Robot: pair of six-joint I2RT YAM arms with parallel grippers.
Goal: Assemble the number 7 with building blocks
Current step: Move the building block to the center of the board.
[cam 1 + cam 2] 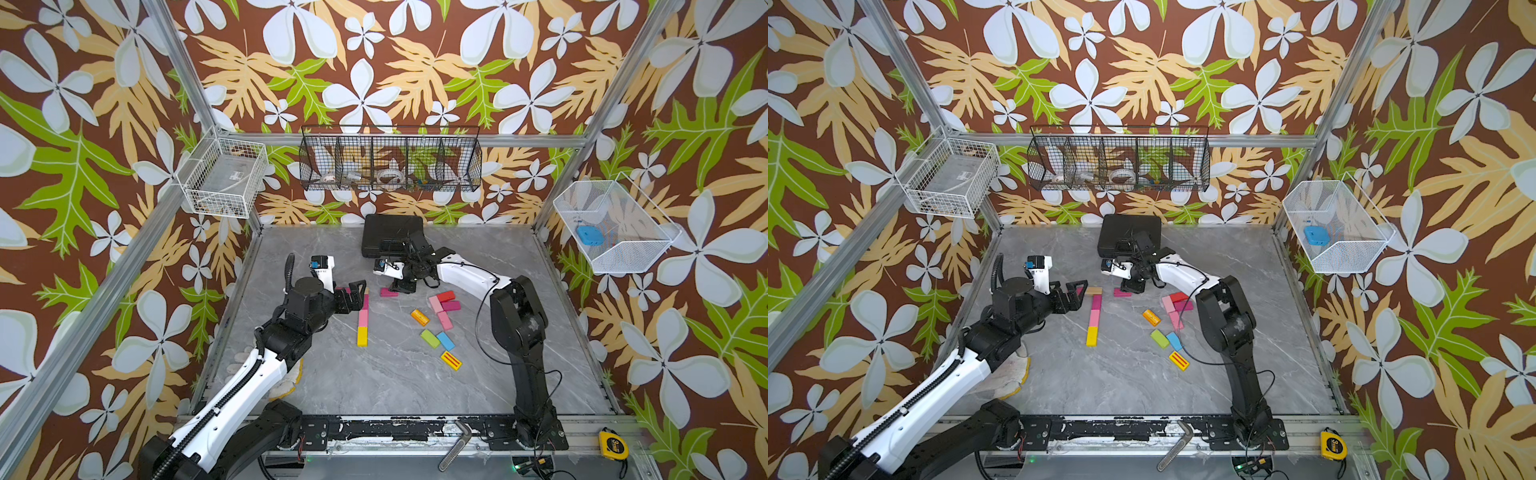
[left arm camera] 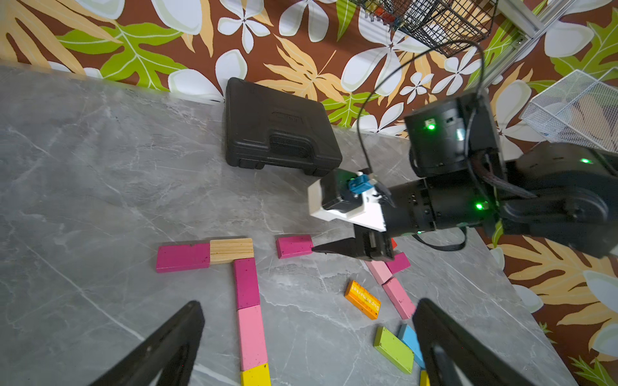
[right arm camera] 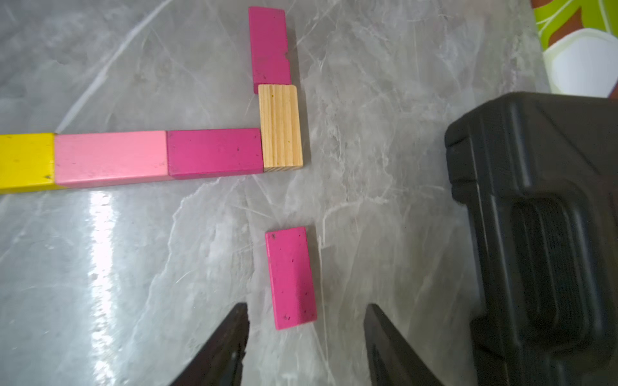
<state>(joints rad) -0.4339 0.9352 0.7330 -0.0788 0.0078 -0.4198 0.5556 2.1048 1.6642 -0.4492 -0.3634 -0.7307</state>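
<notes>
A partial 7 lies on the grey table: a stem of yellow [image 1: 362,336], pink [image 1: 363,318] and magenta [image 2: 246,283] building blocks, topped by a bar of a plain wood block [image 2: 231,250] and a magenta block [image 2: 183,256]. Another magenta block [image 3: 291,277] lies flat to the right of the bar, a gap away from the wood block. My right gripper [image 3: 306,305] is open, its fingertips either side of that block's near end without touching it. My left gripper [image 2: 309,305] is wide open and empty, hovering by the top of the stem.
Loose blocks lie right of the stem: red [image 1: 445,296], pink [image 1: 435,304], magenta [image 1: 451,306], orange [image 1: 419,317], green [image 1: 430,338], blue [image 1: 445,340], yellow red-striped [image 1: 451,360]. A black case [image 1: 390,239] sits at the back, close behind the right gripper. A white glove [image 1: 286,382] lies under the left arm.
</notes>
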